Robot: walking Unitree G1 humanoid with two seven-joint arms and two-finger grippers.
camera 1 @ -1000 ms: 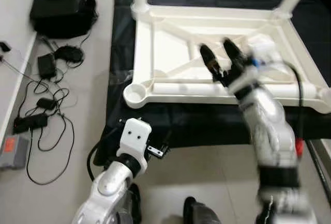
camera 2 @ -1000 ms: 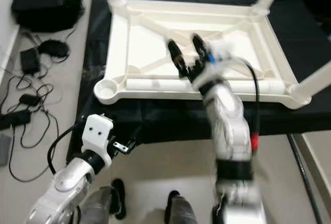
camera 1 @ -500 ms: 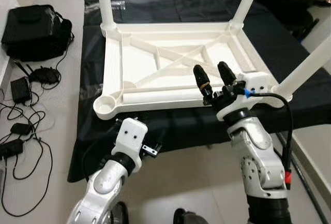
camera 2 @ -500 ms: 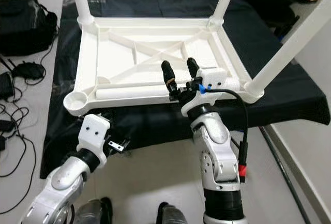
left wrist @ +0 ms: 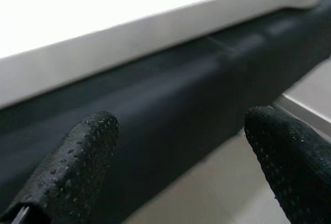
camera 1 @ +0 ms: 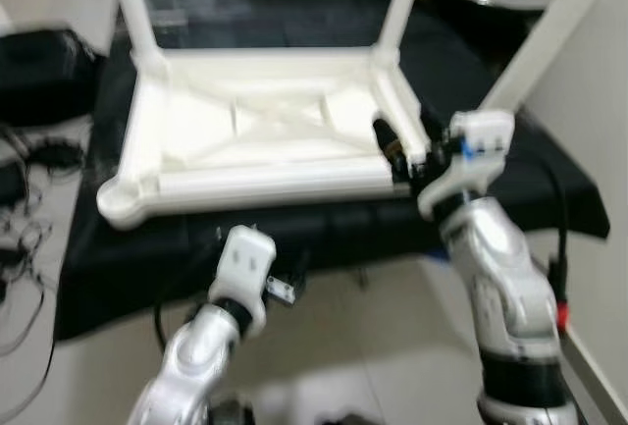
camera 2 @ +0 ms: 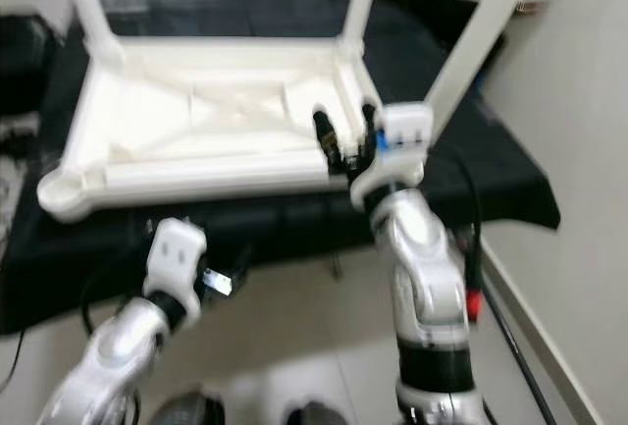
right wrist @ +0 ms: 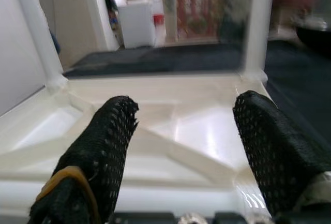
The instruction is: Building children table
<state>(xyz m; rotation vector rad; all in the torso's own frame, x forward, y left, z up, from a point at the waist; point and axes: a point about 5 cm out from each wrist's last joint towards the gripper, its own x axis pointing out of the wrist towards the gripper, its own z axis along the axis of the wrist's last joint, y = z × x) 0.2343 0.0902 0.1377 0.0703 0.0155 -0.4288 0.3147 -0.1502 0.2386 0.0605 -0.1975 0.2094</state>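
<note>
The camera has swung right since half a second ago: the whole scene slid left in both eye views and went blurry, so the robot is turning or stepping, not the table moving. The upturned white children's table [camera 1: 265,131] lies as before on the black cloth [camera 1: 471,81], with three legs up: one far left [camera 1: 132,3], one far right [camera 1: 397,3] and one at the near right corner [camera 1: 549,32].

The right gripper [camera 1: 404,155] has stayed raised at the near rim of the table, close to that near right corner; earlier it sat more toward the middle of the rim. Its fingers [right wrist: 98,146] are spread wide with nothing between them, and past them the ribbed underside and the far legs show. A loose white leg [camera 1: 265,182] lies along the near rim inside the frame, just to the left of this gripper.

The left gripper [left wrist: 181,157] hangs low in front of the cloth edge, below the table rim [left wrist: 155,22], fingers wide apart, empty.

The empty leg socket [camera 1: 116,201] sits at the near left corner, well apart from the right gripper. Looks like the fourth leg is not yet fitted, and the shift probably just lines the robot up for grabbing that loose leg.
</note>
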